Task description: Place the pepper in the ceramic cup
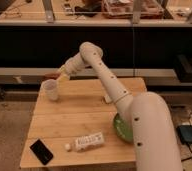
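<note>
I am hovering the gripper (59, 78) just over the ceramic cup (50, 90), upright on the wooden table (79, 122) | grip state: cannot tell

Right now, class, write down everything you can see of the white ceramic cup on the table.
The ceramic cup is small, white and round, tapering slightly to its base, with no handle showing. It looks smooth, like glazed ceramic. It stands upright, mouth up, on the wooden table, near the far left corner in the camera view. The gripper hangs just above and beside its rim; whether it touches the cup cannot be told.
</note>
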`<action>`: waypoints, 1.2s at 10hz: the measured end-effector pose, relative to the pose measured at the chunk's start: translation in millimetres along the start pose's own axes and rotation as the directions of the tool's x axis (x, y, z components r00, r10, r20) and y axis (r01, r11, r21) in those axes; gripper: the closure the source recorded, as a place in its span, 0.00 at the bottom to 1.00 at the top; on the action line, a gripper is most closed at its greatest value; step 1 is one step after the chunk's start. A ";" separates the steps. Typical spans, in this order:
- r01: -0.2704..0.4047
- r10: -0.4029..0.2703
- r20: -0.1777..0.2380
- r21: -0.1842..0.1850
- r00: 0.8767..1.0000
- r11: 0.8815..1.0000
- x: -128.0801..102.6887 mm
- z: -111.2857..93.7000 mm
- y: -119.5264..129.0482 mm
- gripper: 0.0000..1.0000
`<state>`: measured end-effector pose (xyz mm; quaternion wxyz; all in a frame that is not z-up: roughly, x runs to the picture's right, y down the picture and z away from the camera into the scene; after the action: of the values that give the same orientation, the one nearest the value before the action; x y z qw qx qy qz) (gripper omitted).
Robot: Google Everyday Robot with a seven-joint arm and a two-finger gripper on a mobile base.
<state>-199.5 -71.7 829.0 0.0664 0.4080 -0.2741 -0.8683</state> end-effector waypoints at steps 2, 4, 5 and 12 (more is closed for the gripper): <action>0.013 -0.014 0.021 0.021 1.000 1.000 3.3 16.8 -1.1 0.82; 0.012 -0.013 0.027 0.031 1.000 0.999 4.5 26.1 0.2 0.82; 0.007 -0.008 0.028 0.038 1.000 0.999 4.3 33.0 0.8 0.82; -0.020 0.017 0.060 0.063 0.998 0.998 -14.7 57.7 2.8 0.82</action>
<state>-233.1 -44.7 870.2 0.0531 0.3813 -0.3074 -0.8702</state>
